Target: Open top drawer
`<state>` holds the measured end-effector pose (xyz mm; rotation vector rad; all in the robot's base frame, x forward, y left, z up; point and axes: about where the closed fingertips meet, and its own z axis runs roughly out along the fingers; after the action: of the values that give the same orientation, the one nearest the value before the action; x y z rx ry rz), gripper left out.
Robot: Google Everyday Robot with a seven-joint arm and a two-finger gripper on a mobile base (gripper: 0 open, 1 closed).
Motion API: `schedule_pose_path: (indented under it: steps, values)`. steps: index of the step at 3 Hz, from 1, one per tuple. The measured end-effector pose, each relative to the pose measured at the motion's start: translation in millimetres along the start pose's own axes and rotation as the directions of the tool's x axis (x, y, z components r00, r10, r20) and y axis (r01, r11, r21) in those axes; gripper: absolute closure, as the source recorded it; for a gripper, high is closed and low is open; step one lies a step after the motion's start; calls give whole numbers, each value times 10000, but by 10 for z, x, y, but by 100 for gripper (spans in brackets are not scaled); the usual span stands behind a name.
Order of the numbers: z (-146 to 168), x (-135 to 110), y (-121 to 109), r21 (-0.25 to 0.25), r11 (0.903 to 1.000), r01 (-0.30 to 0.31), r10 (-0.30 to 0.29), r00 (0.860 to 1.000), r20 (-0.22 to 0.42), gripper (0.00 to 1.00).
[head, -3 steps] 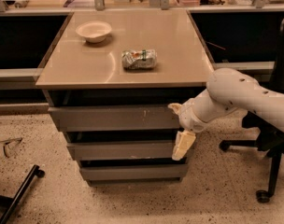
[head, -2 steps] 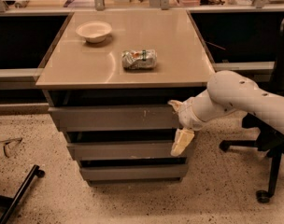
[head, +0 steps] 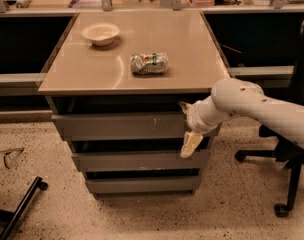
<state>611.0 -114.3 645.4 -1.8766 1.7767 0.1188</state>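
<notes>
The top drawer [head: 117, 126] is the widest grey front, just under the tan tabletop, with small white scratches right of centre. A dark gap shows above it. My gripper [head: 185, 129] is at the drawer's right end, on the white arm that reaches in from the right. Its fingers are spread vertically. The upper finger touches the drawer's top edge, and the beige lower finger [head: 191, 145] hangs down over the gap below the front. The gripper holds nothing.
Two narrower grey drawer fronts [head: 139, 160] sit below. A white bowl [head: 100, 33] and a crumpled can [head: 149, 63] lie on the tabletop [head: 82, 74]. An office chair [head: 287, 154] stands at the right. A black bar [head: 19, 204] lies on the floor at the left.
My gripper has shifted slightly down and in toward the drawer's right end. The drawer front has not visibly moved.
</notes>
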Motion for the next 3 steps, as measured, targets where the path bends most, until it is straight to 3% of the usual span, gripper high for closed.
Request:
schedule_pose_path:
  steps: [1,2,3]
  values:
    - [252,92,-81,-346,9994,38,-44,9998,-184,0]
    - [225,80,-86,-355,9994,38,-45,9998,-188,0]
    - [235,15,-20,-728,9973,-26,20,10000,-87,0]
